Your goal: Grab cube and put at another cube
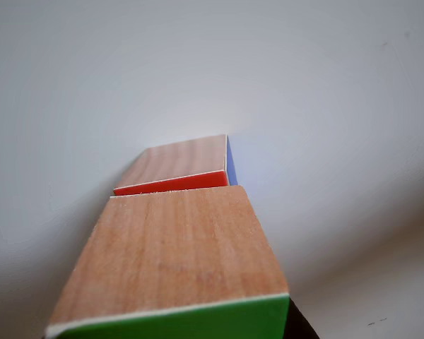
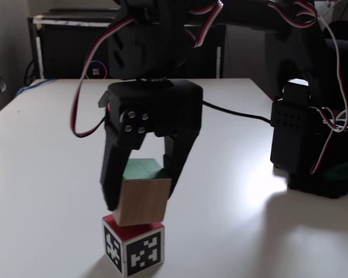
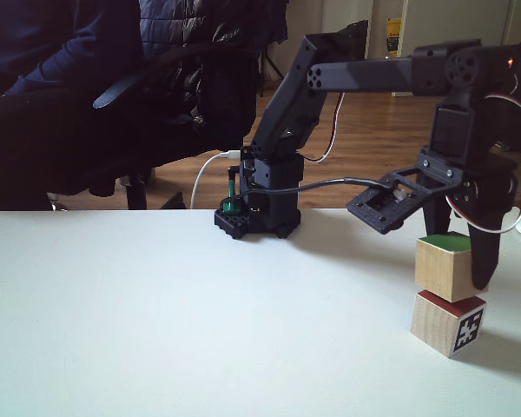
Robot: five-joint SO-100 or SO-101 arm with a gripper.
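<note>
The cube (image 2: 142,200), light wood with a green top face, rests slightly tilted on top of another cube (image 2: 133,246), which has a red top and black-and-white marker faces. My gripper (image 2: 140,191) comes down from above, its black fingers (image 2: 110,185) pressed against the upper cube's sides, shut on it. From the side in a fixed view, the cube (image 3: 443,265) sits a little offset on another cube (image 3: 443,323). The other view looks along the cube's wood face (image 1: 177,254) to the red and blue edges of another cube (image 1: 180,161) beyond.
The white table (image 3: 156,313) stretches wide to the left of the stack. The arm's base (image 3: 256,217) stands at the table's far edge, with cables trailing from it. A person sits in a dark chair (image 3: 113,95) behind the table.
</note>
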